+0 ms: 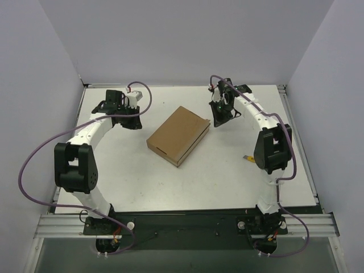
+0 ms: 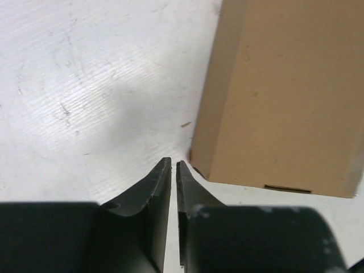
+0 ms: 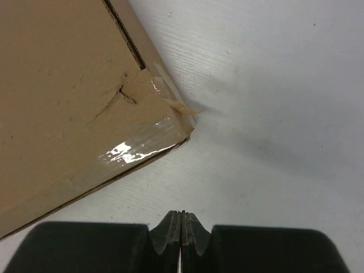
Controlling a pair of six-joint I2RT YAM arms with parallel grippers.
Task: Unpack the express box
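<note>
Right side: the yellow utility knife lies on the table beside the right arm, well apart from the express box.

Mid-table: the express box lies flat with its lid closed. Its long axis runs from near-left to far-right.

Far side: both grippers sit off box corners.
- The right gripper has its fingers pressed together and holds nothing. It sits just off the far-right corner, where glossy tape wraps the edge. The box lies ahead and to its left.
- The left gripper has its fingers almost touching and is empty. It faces the left corner, with the box ahead and to its right.

Judged from overhead, the right gripper is the nearer.
</note>
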